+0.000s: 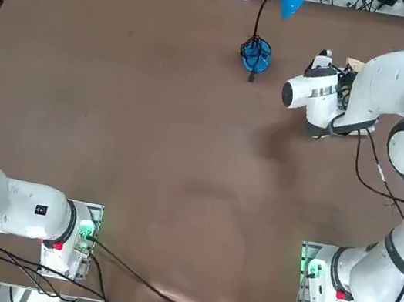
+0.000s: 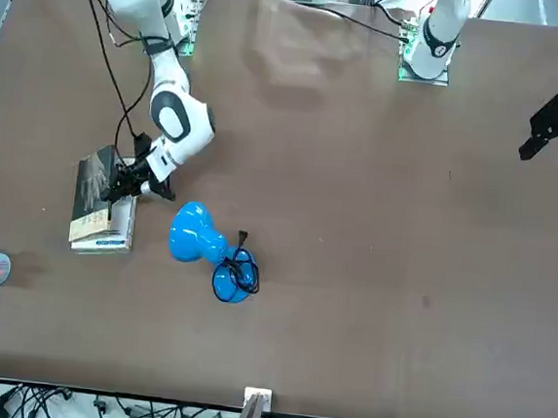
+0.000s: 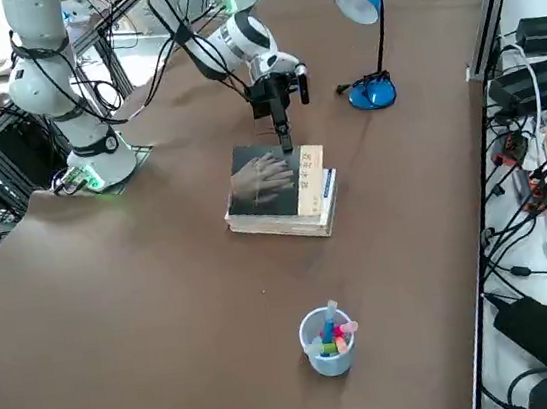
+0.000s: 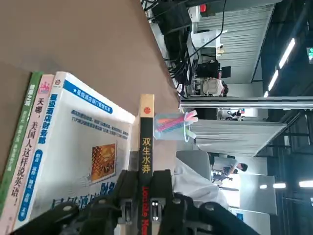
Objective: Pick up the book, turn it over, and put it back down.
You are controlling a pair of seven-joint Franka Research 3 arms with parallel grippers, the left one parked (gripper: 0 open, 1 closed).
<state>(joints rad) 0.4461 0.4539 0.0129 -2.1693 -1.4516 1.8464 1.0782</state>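
Note:
The book [image 3: 265, 180] shows its dark grey picture face upward and rests on top of a stack of books [image 3: 326, 203] near the table's right side. My right gripper [image 3: 286, 144] is shut on the book's near edge. In the wrist view the thin spine [image 4: 145, 142] runs up from between my two fingers [image 4: 128, 196], with the white book with blue print [image 4: 83, 161] beside it. From the front, the book [image 2: 93, 188] lies beside the gripper [image 2: 117, 189]. Whether the gripped edge is lifted off the stack I cannot tell. In the top view my arm [image 1: 386, 82] hides the grip.
A blue desk lamp [image 3: 369, 51] stands just inward of the stack, its head [image 2: 191, 233] close to the gripper. A clear cup of coloured pens [image 3: 327, 344] sits further along the right edge. Cables hang past the table's right rim [image 3: 473, 188].

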